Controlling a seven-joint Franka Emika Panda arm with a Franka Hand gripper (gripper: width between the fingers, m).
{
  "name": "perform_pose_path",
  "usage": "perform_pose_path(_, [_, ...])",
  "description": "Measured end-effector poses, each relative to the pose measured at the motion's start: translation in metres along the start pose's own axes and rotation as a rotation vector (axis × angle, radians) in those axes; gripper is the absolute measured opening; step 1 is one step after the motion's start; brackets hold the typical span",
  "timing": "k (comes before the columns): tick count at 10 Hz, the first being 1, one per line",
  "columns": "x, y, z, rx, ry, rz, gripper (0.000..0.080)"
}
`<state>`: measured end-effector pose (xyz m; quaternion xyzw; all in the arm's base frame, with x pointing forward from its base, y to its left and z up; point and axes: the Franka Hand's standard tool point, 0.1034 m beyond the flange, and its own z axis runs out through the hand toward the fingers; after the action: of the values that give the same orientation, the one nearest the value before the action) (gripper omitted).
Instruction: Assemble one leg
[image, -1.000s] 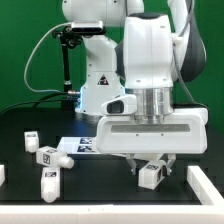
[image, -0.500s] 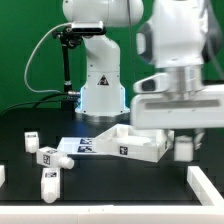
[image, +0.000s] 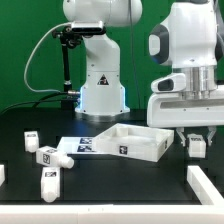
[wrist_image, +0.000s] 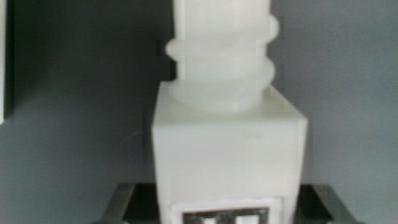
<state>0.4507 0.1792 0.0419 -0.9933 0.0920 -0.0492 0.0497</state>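
Note:
My gripper (image: 196, 141) is shut on a leg (image: 197, 145), a stubby white post with a black-and-white tag, and holds it above the table at the exterior view's right, just past the right corner of the large flat white panel (image: 125, 142). In the wrist view the leg (wrist_image: 222, 140) fills the picture, gripped between the dark fingers (wrist_image: 134, 205) at its tagged end. Three more legs lie at the exterior view's left: one (image: 32, 140), one (image: 50, 158) and one (image: 48, 182).
The marker board (image: 80, 145) lies flat under the panel's left side. White rails run along the table's front (image: 110, 212), right (image: 205, 185) and left (image: 3, 173). The robot's white base (image: 100, 95) stands behind.
The arm has carried the held leg to the exterior view's right and upward, away from in front of the panel, which is now uncovered.

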Motion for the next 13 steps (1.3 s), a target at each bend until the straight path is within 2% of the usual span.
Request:
perform_pose_path(1, [-0.001, 0.003, 0.003, -0.003, -0.003, -0.004, 0.0282])
perform_pose_path(2, [0.0, 0.012, 0.013, -0.006, 0.001, 0.007, 0.0282])
perform_pose_path(4, [-0.013, 0.016, 0.028, -0.011, 0.003, 0.007, 0.0282])
perform_pose_path(6, [-0.015, 0.016, 0.029, -0.011, 0.004, 0.011, 0.0282])
perform_pose_path(7, [-0.015, 0.016, 0.03, -0.011, 0.004, 0.009, 0.0383])
perform_pose_path(8, [-0.015, 0.016, 0.029, -0.01, 0.004, 0.006, 0.0383])
perform_pose_path(9, [-0.013, 0.018, 0.021, -0.009, 0.005, -0.016, 0.0523])
perform_pose_path(10, [-0.01, 0.022, 0.002, -0.009, -0.01, -0.052, 0.0609])
perform_pose_path(11, [-0.009, 0.023, -0.021, -0.009, -0.035, -0.063, 0.0609])
perform_pose_path(12, [-0.003, 0.024, -0.044, -0.003, -0.034, -0.106, 0.0641])
perform_pose_path(13, [0.007, 0.035, -0.054, -0.002, -0.012, -0.173, 0.0647])
